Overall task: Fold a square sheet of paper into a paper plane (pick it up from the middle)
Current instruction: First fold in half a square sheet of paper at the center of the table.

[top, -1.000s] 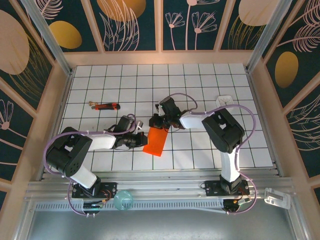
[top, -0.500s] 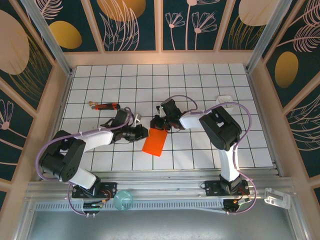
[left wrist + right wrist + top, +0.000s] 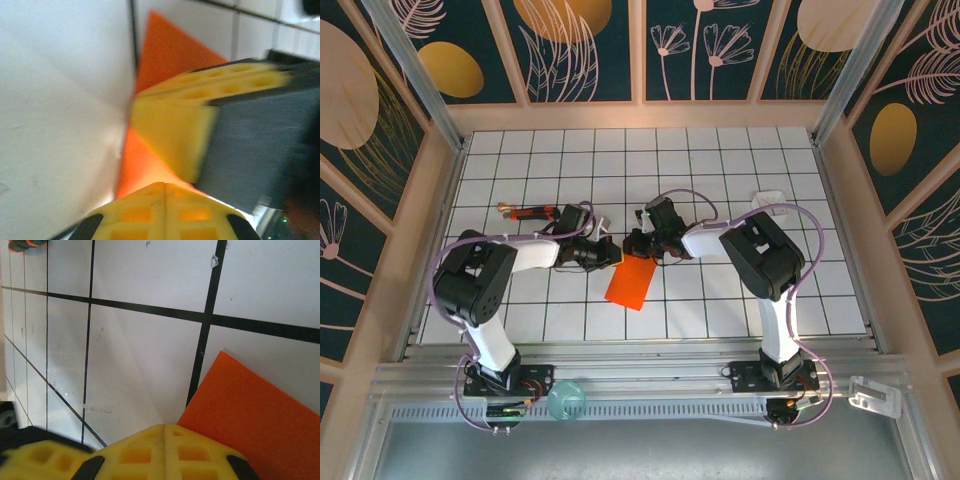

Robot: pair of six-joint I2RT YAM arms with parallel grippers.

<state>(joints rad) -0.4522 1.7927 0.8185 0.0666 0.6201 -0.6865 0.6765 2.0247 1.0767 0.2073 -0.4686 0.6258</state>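
The orange-red sheet of paper (image 3: 629, 283) lies flat on the white grid table (image 3: 720, 160), folded into a narrow oblong, tilted. My left gripper (image 3: 613, 256) is shut at its far left corner, fingertips low over the paper (image 3: 165, 50). My right gripper (image 3: 634, 246) is shut just beyond the paper's far edge, close to the left one. In the left wrist view my shut left gripper (image 3: 164, 186) faces the right gripper's yellow fingers (image 3: 175, 125) over the orange sheet. In the right wrist view my right gripper (image 3: 164, 427) sits beside the paper's corner (image 3: 250, 410). Nothing shows between either pair of jaws.
A thin red-and-black stick tool (image 3: 530, 211) lies behind the left arm. A small white square object (image 3: 769, 202) sits at the right. A teal round object (image 3: 566, 398) rests on the front rail. Wooden walls enclose the table.
My left arm swung from beside the paper's near left side up to its far left corner, now close to the right gripper. The right gripper and paper hardly moved.
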